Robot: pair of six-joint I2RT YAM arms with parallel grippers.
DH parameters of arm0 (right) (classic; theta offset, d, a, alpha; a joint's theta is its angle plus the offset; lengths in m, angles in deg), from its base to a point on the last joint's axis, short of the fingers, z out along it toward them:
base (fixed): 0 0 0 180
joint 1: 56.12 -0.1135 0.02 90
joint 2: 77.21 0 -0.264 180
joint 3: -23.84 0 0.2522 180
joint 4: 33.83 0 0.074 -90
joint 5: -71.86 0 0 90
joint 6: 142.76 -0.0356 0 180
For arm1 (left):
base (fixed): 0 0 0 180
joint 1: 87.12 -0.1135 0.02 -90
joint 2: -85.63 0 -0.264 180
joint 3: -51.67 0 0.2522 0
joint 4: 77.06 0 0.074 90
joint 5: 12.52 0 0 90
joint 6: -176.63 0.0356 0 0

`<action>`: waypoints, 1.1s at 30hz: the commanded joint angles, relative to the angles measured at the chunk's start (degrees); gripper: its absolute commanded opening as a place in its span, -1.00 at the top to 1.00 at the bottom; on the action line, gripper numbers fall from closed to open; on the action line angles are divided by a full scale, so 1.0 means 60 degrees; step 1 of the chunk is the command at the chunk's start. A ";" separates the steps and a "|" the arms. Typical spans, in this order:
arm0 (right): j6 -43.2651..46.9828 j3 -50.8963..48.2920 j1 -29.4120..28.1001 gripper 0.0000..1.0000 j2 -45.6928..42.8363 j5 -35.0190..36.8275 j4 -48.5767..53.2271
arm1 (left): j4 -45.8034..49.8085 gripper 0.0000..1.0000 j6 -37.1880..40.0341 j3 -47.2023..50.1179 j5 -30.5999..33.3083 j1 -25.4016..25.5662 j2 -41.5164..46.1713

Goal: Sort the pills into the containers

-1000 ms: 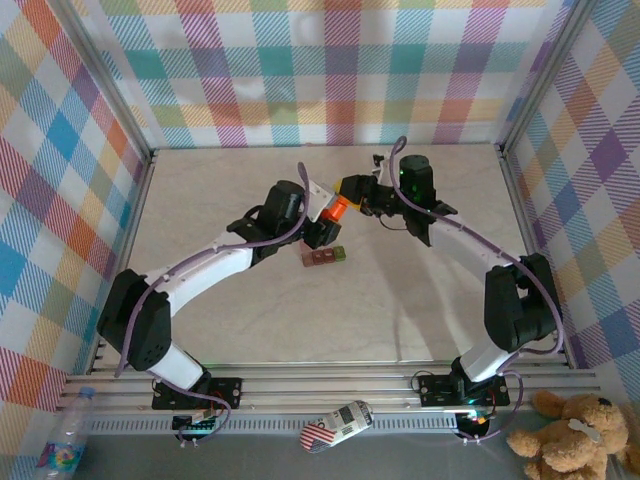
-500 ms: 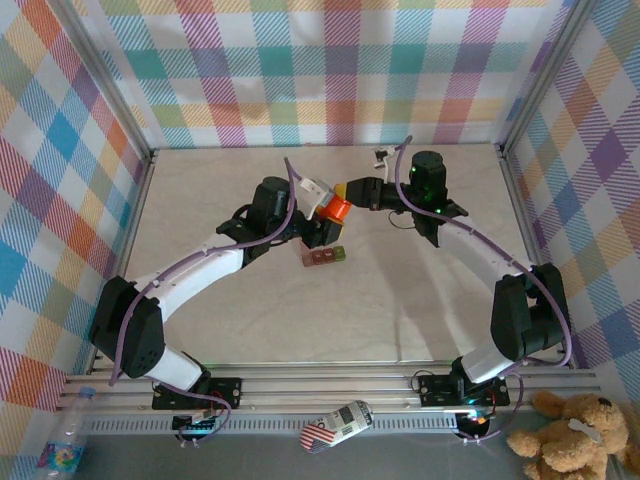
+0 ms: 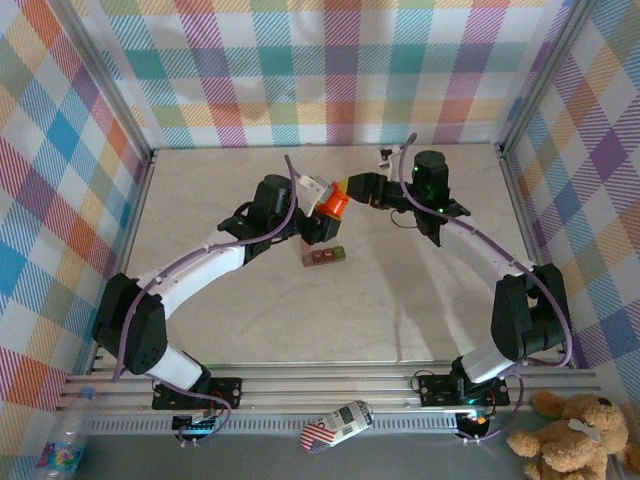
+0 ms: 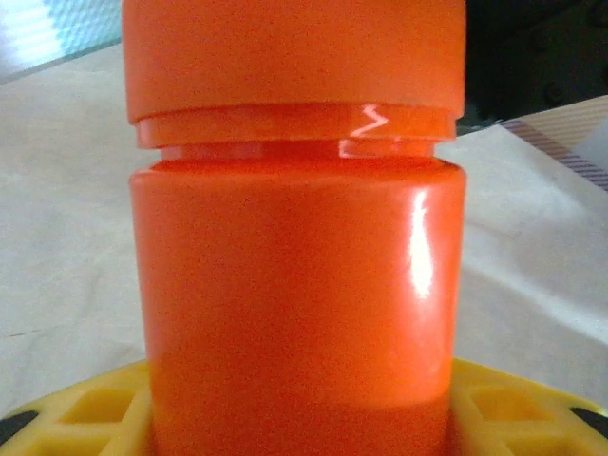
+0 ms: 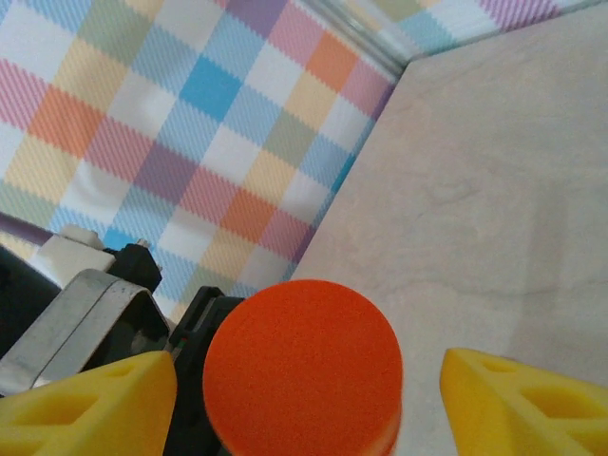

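Note:
An orange cylindrical bottle (image 3: pixel 333 205) with its orange cap (image 4: pixel 294 57) on hangs above the table's middle, and my left gripper (image 3: pixel 322 222) is shut on its body (image 4: pixel 299 285), yellow fingers (image 4: pixel 76 418) at its base. My right gripper (image 3: pixel 347 188) is at the cap end and open: in the right wrist view its yellow fingers (image 5: pixel 95 404) stand apart on both sides of the round cap (image 5: pixel 302 370), with a clear gap on the right. The containers (image 3: pixel 324 257), a small dark red strip with a green end, lie on the table just below the bottle. The pills are out of view.
Plaid walls and a metal frame (image 3: pixel 140 190) close in the beige table (image 3: pixel 420 290) on three sides. Beyond the near rail lie a plastic water bottle (image 3: pixel 65 445), a small patterned can (image 3: pixel 340 425) and a teddy bear (image 3: pixel 570 435).
The right gripper's jaws have spread apart from the cap they were closed on. The left gripper still holds the bottle, in nearly the same place as a second ago.

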 commanded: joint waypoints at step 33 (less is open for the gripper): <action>-0.2175 -0.0017 -0.0696 -0.14 0.0508 0.1910 0.1032 | 0.0429 1.00 0.1163 -0.0815 0.2313 0.0739 -0.0729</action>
